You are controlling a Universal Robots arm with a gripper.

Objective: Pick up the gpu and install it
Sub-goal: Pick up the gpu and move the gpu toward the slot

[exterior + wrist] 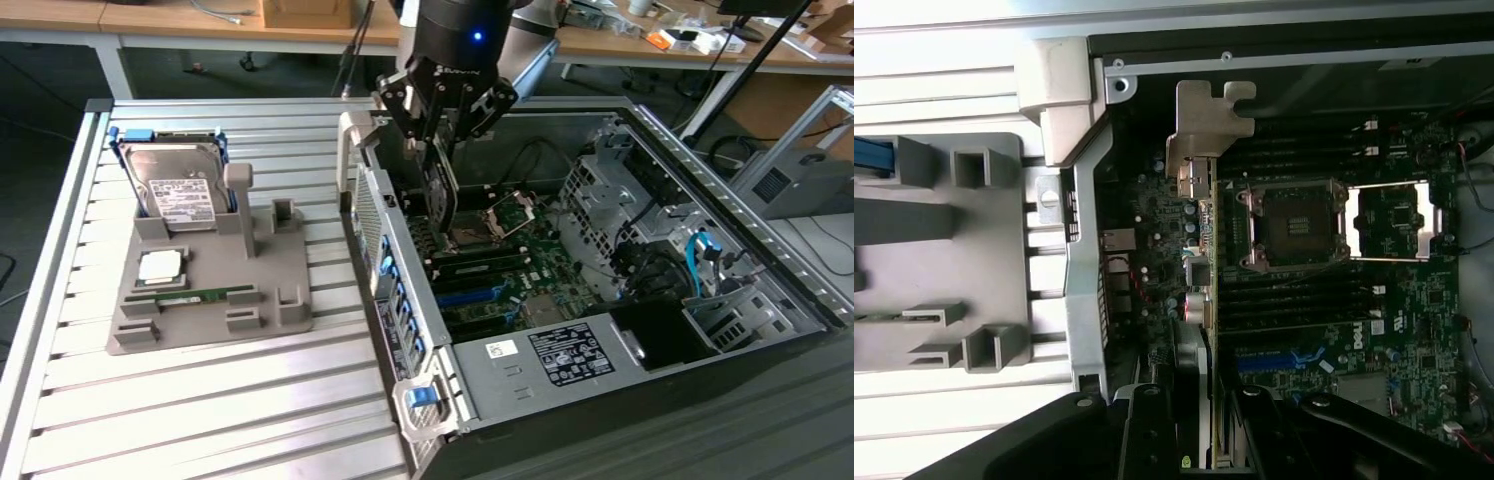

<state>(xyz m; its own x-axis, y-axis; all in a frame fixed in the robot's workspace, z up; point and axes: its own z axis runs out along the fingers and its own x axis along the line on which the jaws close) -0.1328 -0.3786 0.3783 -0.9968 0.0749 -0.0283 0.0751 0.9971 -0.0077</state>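
- Your tool (441, 135) is pinching the gpu (439, 192) by its upper edge, holding the card upright.
- The gpu is hanging inside the open computer case (747, 230), over the motherboard (534, 250) and just beside the CPU socket (1294, 225). Its silver bracket (1209, 125) is sitting near the case wall.
- Out on the desk (200, 400), a grey holder (214, 300) is carrying a hard drive (180, 190), well apart from the tool.

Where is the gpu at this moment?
In the exterior view the gpu hangs upright in the gripper, inside the open computer case, over the motherboard beside the CPU socket.
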